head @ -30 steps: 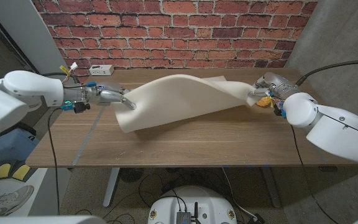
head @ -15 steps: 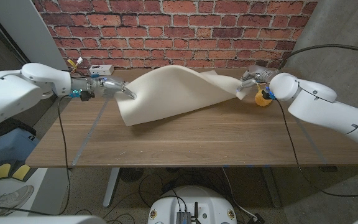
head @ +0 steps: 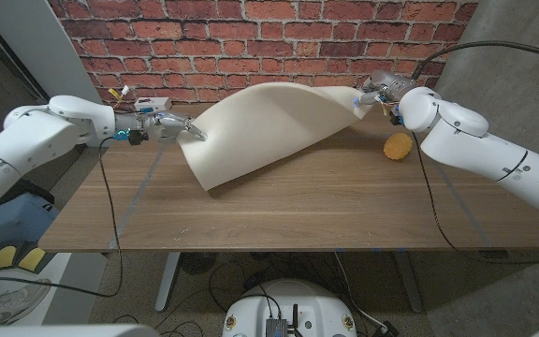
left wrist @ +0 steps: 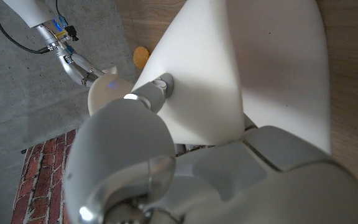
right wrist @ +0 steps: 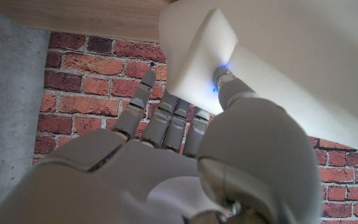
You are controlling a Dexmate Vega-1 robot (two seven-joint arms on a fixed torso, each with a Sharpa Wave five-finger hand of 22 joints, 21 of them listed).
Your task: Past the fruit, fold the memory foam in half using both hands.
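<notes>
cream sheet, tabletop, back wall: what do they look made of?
Cream sheet: looks like soft foam with a matte finish; it arches and curls between the left hand and the right hand, and its cut edge shows thickness. Tabletop: wood or wood veneer, judging by the long brown grain and low sheen. Back wall: red brick with pale mortar lines, rough-looking; could be facing.

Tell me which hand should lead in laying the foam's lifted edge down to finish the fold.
Probably the left. The left hand and the right hand each hold a corner of the memory foam, but the orange fruit lies beside the right arm, while the left side looks unobstructed.
</notes>
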